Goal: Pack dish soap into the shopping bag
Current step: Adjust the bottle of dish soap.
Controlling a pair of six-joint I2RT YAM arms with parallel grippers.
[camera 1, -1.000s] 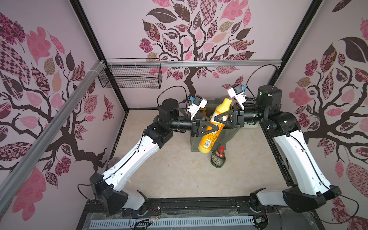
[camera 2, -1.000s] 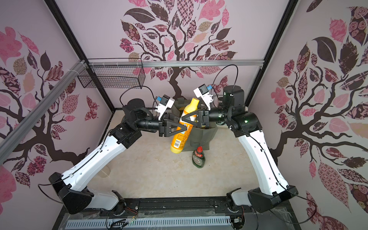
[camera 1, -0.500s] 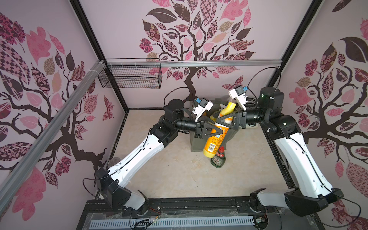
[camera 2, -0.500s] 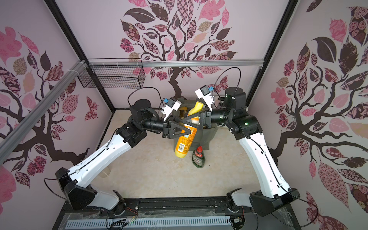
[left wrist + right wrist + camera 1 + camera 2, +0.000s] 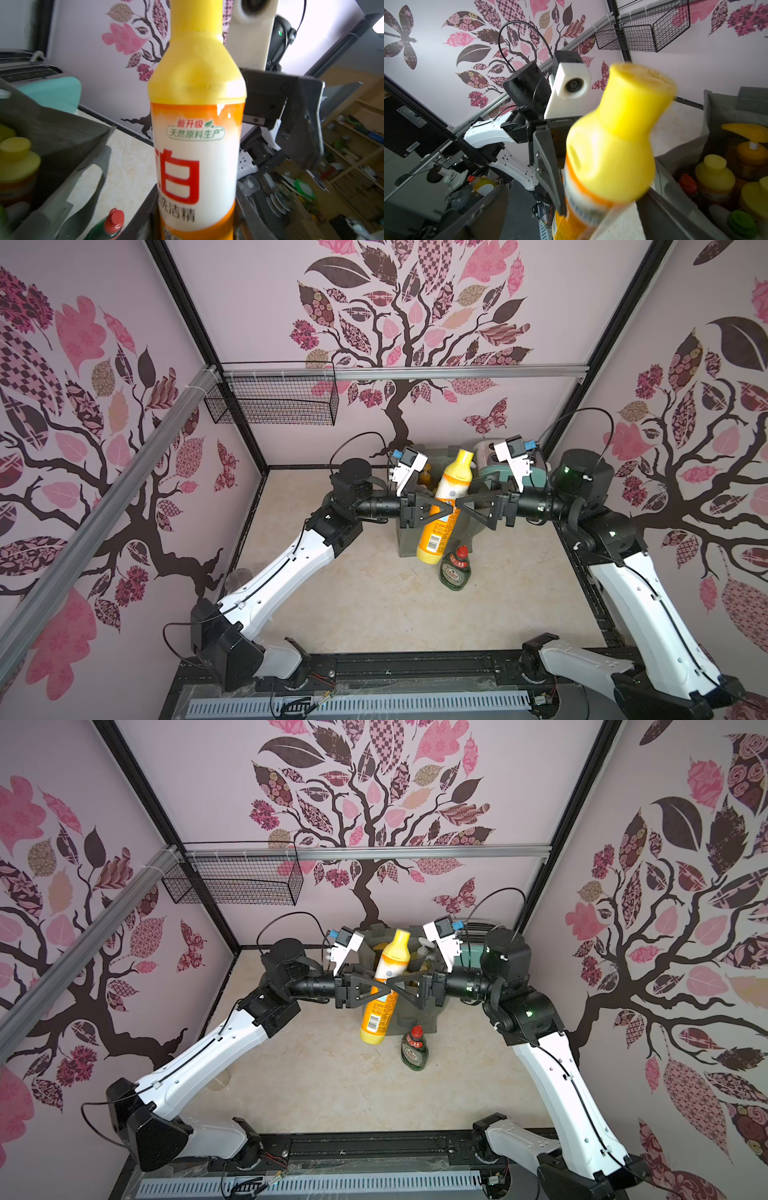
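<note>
Letting go is what has changed. The right gripper (image 5: 466,508), closed on the orange yellow-capped bottle (image 5: 451,485) a second ago, now has its jaws spread wide on either side of it, clear of the plastic in the right wrist view. The left gripper (image 5: 444,509) stays clenched around the bottle's labelled middle and carries it alone. The bottle hangs in the air just on the near side of the shopping bag (image 5: 406,541), with its cap tilted toward the far wall. The hand-over looks finished, so the left arm will likely be the one to lift the bottle over the rim and lower it in.

Nearest of the other things, a green Fairy bottle (image 5: 455,572) stands upright on the table (image 5: 374,605), not yet packed. It is close to the held bottle's base on the right. How much height separates them is hard to judge from above, so a low swing might tip it.

The right gripper's open jaws still bracket the bottle and should back away first. Inside the bag, an orange pump bottle (image 5: 749,149), a yellow-capped bottle (image 5: 714,172), a red cap and a green cap crowd the space. That leaves little free room.

To the right of the bag sits a teal appliance (image 5: 47,91), probably a toaster. On the far left wall hangs a black wire basket (image 5: 274,402), well out of the way.
</note>
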